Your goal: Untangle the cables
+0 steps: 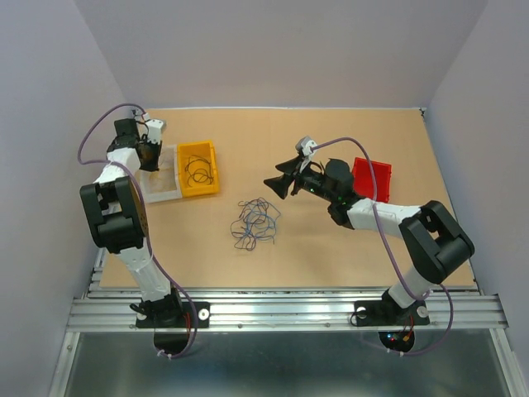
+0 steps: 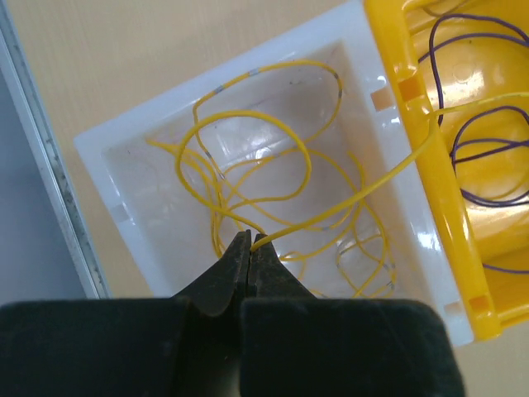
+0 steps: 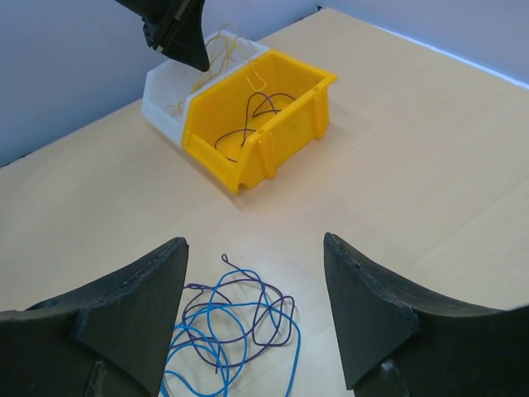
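1. The left gripper [image 2: 250, 241] is clenched on a thin yellow wire [image 2: 331, 217] above the white plastic bin [image 2: 116, 165] at the far left of the table. The wire's free length runs right and crosses the rim of the neighbouring yellow plastic bin [image 2: 438, 215]. If the jaws let go here, the tail may fall among the purple wires [image 2: 488, 145] lying in the yellow bin and mix two sorted colours.
2. Other yellow loops [image 2: 264, 194] lie in the white bin directly under the pinch point. A lift or sideways pull could hook them and drag them out over the wall.
3. The right gripper [image 3: 254, 248] hangs spread wide and empty, well above the table and to the side of the unsorted tangle of thin blue and purple cables [image 3: 235, 331]. The tangle lies on the light wooden table [image 3: 430, 165], near its middle. Closing on the thick of the bunch would likely catch several strands at once and tighten the knot rather than free one cable.
4. These cables look hair-thin and springy. A pinch at a loop's edge may slip off, or the whole bunch may ride up together, since nothing pins it down.
5. Both bins look light, so a snagged wire under tension could slide or tip one.
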`<state>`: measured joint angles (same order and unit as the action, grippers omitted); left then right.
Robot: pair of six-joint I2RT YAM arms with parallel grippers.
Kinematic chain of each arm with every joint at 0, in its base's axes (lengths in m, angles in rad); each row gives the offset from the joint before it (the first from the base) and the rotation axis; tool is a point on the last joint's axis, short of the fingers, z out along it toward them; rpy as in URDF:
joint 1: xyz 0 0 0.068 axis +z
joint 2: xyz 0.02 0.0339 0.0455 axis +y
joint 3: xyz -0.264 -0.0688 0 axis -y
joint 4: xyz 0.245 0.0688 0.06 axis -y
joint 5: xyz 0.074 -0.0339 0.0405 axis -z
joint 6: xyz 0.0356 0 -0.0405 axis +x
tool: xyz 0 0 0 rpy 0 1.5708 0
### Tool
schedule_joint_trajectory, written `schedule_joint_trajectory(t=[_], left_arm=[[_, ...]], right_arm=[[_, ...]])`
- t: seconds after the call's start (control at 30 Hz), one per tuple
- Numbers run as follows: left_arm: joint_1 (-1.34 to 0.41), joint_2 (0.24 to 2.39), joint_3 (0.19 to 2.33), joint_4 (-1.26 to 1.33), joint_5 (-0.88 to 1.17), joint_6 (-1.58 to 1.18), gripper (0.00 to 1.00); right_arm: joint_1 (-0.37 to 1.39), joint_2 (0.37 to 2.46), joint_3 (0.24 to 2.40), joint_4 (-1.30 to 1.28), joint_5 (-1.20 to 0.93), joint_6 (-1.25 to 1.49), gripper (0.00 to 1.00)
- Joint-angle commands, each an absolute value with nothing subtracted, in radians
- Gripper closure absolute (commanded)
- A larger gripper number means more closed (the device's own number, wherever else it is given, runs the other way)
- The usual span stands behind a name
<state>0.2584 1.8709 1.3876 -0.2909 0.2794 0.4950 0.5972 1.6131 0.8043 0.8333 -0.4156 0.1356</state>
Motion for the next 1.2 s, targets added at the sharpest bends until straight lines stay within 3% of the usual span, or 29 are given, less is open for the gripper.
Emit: schedule_joint_trajectory(t=[0.0,0.37,0.63,0.83,1.17], left_arm=[[0.261,1.870,1.397,-0.235,0.167,0.453,0.96],[0.239,1.852,1.379,-0.215,0.178,0.446,0.94],[0.245,1.738,1.351,-0.258,0.130,0.482,1.00],[0.316,1.747,1.373,-0.308,0.236,0.508,1.00],[0.321,1.808,1.399,-0.322,0.206,0.554,1.00]], right_arm=[[0.604,1.595,0.844,0.856,-0.414,0.123,0.28],[0.604,1.591,0.839,0.848,-0.413,0.117,0.28],[0.606,1.586,0.835,0.848,-0.413,0.115,0.28],[0.604,1.586,0.836,0.848,-0.422,0.118,0.28],[0.618,1.707,0.949,0.841,-0.483,0.221,0.32]])
